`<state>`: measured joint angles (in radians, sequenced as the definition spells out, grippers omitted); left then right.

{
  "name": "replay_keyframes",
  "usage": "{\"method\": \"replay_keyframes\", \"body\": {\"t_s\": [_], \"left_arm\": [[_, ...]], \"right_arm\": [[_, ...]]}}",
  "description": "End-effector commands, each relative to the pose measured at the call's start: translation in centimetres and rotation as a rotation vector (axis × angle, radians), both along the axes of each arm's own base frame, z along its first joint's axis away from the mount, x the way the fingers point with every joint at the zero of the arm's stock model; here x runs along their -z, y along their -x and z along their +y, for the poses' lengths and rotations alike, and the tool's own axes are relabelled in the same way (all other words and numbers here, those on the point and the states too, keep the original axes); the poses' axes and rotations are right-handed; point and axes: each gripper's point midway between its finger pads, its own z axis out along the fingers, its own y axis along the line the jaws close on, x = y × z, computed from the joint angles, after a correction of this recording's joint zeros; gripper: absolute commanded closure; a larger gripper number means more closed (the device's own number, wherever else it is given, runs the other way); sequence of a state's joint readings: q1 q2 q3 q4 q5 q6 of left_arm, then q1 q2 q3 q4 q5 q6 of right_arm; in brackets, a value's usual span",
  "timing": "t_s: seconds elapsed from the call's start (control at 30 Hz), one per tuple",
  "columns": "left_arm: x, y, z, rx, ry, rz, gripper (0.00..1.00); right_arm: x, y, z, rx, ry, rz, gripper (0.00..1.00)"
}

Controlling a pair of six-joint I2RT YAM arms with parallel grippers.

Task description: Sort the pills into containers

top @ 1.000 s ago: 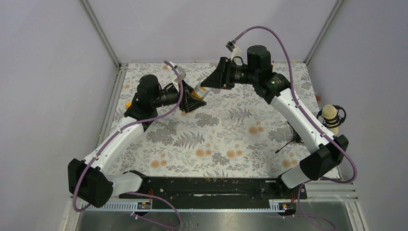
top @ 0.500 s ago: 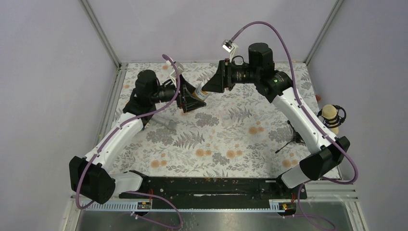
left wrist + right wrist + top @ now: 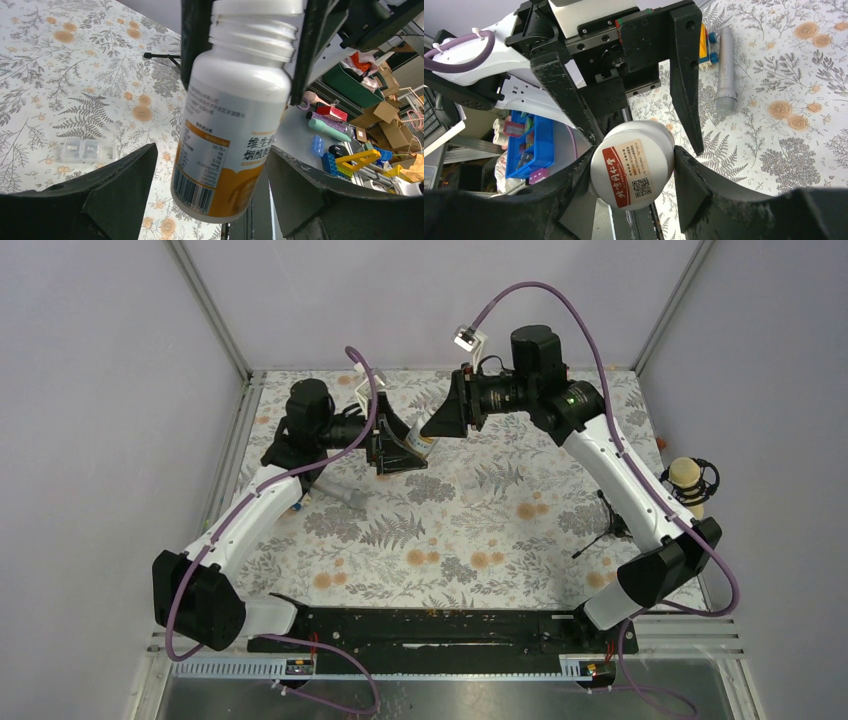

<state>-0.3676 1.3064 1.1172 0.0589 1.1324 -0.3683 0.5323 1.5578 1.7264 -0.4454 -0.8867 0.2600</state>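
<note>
Now, right jaws clamping the cap (image 3: 252, 22), we should close the wide left jaws squarely on the bottle (image 3: 230, 130) before twisting.

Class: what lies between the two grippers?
The bottle. The right gripper pinches its top end, and its base sits between the spread fingers of the left gripper, not touching them. The left wrist view shows this best.

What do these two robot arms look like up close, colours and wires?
The left arm and right arm have white shells between bulky black joints. A purple cable trails along each. The jaws are black, tapered, scuffed. A green light glows on the right arm.
</note>
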Motion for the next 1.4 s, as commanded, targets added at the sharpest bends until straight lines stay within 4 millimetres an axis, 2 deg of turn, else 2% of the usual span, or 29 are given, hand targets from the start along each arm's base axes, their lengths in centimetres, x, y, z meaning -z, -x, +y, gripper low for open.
{"method": "replay_keyframes", "body": {"t_s": [0.0, 0.17, 0.5, 0.57, 0.63, 0.7, 0.73, 0.8, 0.87, 1.2, 1.37], "left_arm": [[-2.1, 1.0, 0.0, 0.077, 0.038, -0.083, 0.19], [-1.6, 1.5, -0.1, 0.105, 0.031, -0.083, 0.21], [-0.8, 2.1, -1.1, 0.151, 0.028, -0.101, 0.4], [-0.9, 2.2, -1.2, 0.155, 0.031, -0.107, 0.54], [-1.1, 2.2, -1.2, 0.159, 0.036, -0.124, 0.76], [-1.2, 2.3, -1.2, 0.161, 0.041, -0.15, 0.95], [-1.3, 2.3, -1.1, 0.156, 0.042, -0.166, 1.0], [-1.5, 2.4, -1.0, 0.139, 0.046, -0.199, 1.0], [-1.7, 2.5, -0.9, 0.13, 0.055, -0.225, 1.0], [-2.0, 3.2, -0.6, 0.122, 0.074, -0.257, 1.0], [-2.2, 3.2, -0.5, 0.112, 0.083, -0.272, 1.0]], "right_arm": [[-1.6, 1.1, 0.0, -0.065, -0.003, -0.052, 0.79], [-1.4, 1.2, 0.0, -0.079, 0.006, -0.039, 0.79], [-1.5, 2.3, 0.2, -0.142, -0.016, -0.002, 0.78], [-1.5, 2.5, 0.2, -0.15, -0.018, 0.0, 0.78], [-1.5, 2.3, 0.2, -0.138, -0.014, -0.002, 0.75], [-1.3, 1.8, 0.1, -0.098, -0.002, 0.008, 0.6], [-1.3, 1.3, -0.1, -0.064, 0.006, 0.004, 0.49], [-1.2, 0.3, -0.4, -0.003, 0.009, -0.009, 0.32], [-1.6, -0.4, -0.9, 0.041, -0.025, -0.007, 0.27], [-3.4, -1.7, -2.3, 0.107, -0.148, 0.025, 0.27], [-3.2, -2.9, -3.1, 0.171, -0.168, 0.064, 0.32]]}}
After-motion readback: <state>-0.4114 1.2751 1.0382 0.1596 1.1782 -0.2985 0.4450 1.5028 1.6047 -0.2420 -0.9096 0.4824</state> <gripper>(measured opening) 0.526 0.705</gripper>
